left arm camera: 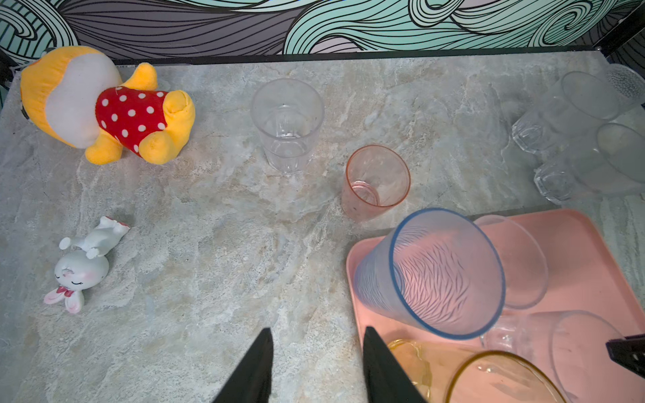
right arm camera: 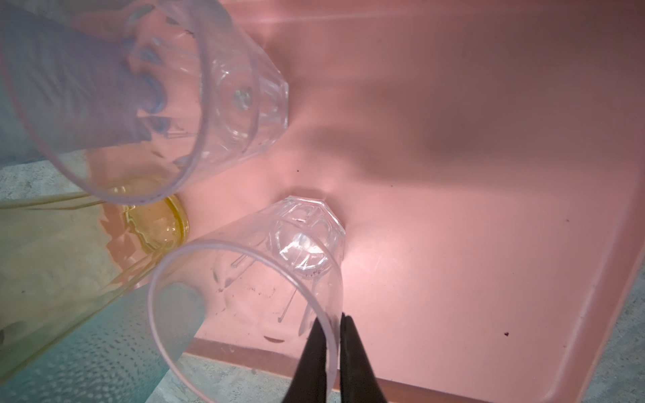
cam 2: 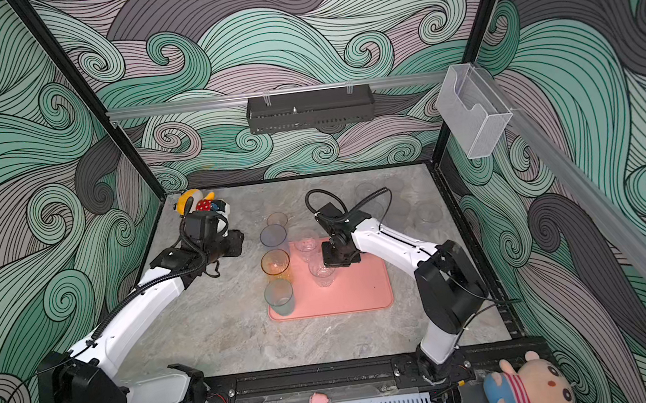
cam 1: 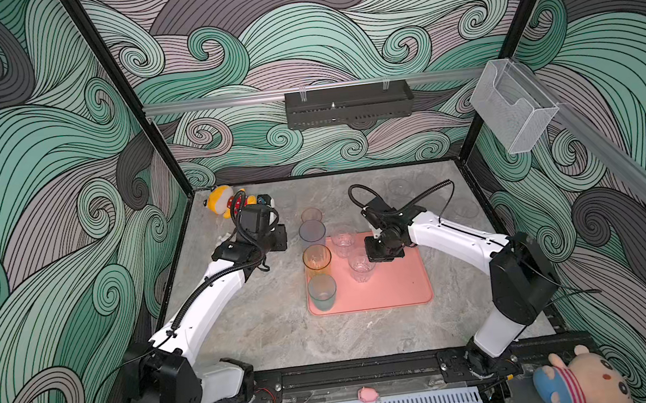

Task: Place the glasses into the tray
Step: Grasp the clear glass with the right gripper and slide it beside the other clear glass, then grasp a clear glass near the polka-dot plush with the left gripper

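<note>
Right gripper (right arm camera: 331, 322) pinched the rim of a clear tumbler (right arm camera: 307, 244) standing upright on the pink tray (cam 1: 398, 285). Left gripper (left arm camera: 317, 336) hung open and empty above the table (left arm camera: 209, 244), just beside the tray. A blue-grey glass (cam 1: 312, 232), orange glass (cam 1: 317, 258) and teal glass (cam 1: 322, 290) lined the tray's left edge; 1 pink glass (left arm camera: 377, 181) stood on the table.

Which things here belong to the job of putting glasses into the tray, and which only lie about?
Job: tray, clear glass pinched by right gripper, blue glass, orange glass, teal glass, pink glass and clear tumbler on the table.
Lying about: yellow plush, rabbit figure, wall box, black shelf.
</note>
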Robot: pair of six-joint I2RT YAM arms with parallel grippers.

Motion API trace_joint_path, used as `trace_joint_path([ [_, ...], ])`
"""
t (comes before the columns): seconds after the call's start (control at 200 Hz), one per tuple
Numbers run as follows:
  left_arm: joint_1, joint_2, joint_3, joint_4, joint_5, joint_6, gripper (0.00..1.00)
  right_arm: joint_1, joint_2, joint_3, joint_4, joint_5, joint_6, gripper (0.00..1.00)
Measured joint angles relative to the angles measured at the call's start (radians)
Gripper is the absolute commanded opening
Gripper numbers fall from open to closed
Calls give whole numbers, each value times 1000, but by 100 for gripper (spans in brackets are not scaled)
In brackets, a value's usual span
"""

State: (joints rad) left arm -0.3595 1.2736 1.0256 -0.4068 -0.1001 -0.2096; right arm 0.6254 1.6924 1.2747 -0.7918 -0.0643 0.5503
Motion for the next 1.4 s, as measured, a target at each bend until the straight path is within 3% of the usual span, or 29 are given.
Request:
trace_joint_path([
  [0.27,0,0,0,-1,0,0,44,72,67,93,-27,49,5,8],
  [0.71,0,0,0,-1,-1,0,44,75,105,129,-33,71,34,10],
  [0.83,0,0,0,-2,-3,0,45,75,105,129,-21,69,47,17],
  [1.031,0,0,0,-6,-32,-8,47,66,92,129,-12,34,56,39],
  [1.176,7,1,1,-25,-55,-34,59,49,14,119,-11,13,56,43],
  [1.396,53,21,31,-66,-67,-78,62,4,-144,56,-4,12,51,45],
])
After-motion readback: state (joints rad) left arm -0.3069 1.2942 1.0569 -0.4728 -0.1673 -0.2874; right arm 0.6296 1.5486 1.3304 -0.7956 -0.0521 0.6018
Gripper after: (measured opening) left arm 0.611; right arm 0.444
